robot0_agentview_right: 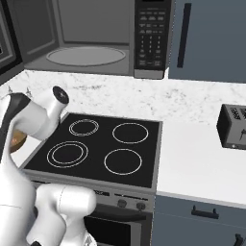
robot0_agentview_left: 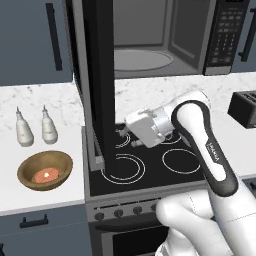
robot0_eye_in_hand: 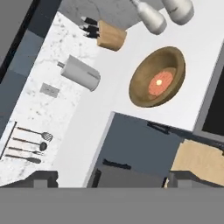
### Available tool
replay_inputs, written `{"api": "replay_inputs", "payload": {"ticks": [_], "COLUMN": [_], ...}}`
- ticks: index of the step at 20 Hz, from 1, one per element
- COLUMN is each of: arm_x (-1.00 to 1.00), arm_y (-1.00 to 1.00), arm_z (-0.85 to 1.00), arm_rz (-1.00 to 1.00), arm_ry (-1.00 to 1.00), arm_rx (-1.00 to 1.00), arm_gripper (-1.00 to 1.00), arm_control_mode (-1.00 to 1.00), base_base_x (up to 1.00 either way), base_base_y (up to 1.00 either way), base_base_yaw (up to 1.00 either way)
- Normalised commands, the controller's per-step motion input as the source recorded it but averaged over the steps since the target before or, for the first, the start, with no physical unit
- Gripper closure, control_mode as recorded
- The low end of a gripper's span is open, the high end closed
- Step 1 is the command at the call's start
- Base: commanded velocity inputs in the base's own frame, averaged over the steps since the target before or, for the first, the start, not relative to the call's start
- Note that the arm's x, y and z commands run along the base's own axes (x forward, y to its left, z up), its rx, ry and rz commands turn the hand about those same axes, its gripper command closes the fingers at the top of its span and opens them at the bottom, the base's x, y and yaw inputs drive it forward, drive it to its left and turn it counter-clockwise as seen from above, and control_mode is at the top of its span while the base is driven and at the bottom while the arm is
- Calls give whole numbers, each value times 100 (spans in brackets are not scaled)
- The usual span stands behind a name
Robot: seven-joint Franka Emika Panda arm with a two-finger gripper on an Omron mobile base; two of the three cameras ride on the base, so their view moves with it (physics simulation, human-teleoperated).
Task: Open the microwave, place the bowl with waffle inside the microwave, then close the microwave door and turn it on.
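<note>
The microwave (robot0_agentview_left: 165,35) stands open above the stove, its grey cavity and round glass plate (robot0_agentview_left: 141,60) exposed and its keypad (robot0_agentview_right: 151,33) on the right. The microwave door (robot0_agentview_left: 100,75) is swung out edge-on towards me. On the white counter left of the stove rests the brown wooden bowl (robot0_agentview_left: 45,170), upright, with the reddish-orange waffle (robot0_agentview_left: 46,175) inside. My gripper (robot0_agentview_left: 121,132) hovers over the cooktop's left side, just right of the door, pointing left. In the hand view the bowl (robot0_eye_in_hand: 157,78) and waffle (robot0_eye_in_hand: 161,82) lie ahead, and the gripper (robot0_eye_in_hand: 113,179) is open and empty.
Two white bottles (robot0_agentview_left: 35,127) stand behind the bowl. A knife block (robot0_eye_in_hand: 111,35), a paper towel roll (robot0_eye_in_hand: 81,74) and hanging utensils (robot0_eye_in_hand: 26,142) sit further left. The black cooktop (robot0_agentview_right: 105,144) lies below the arm. A black toaster (robot0_agentview_right: 233,127) is on the right counter.
</note>
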Motion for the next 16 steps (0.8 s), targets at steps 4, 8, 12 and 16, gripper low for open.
{"api": "replay_inputs", "payload": {"ticks": [4, 8, 12, 16], "arm_x": [99, 79, 54, 35], "arm_y": [82, 98, 73, 21], "arm_z": [-84, -64, -34, -30], "arm_rz": [0, 0, 0, 0], "arm_ry": [26, 24, 10, 7], "arm_rx": [0, -2, -15, -13], "arm_gripper": [-100, -100, -100, -100], "arm_control_mode": [-100, -100, -100, -100], "base_base_x": [0, 0, 0, 0], "base_base_y": [0, 0, 0, 0], "base_base_yaw": [0, 0, 0, 0]}}
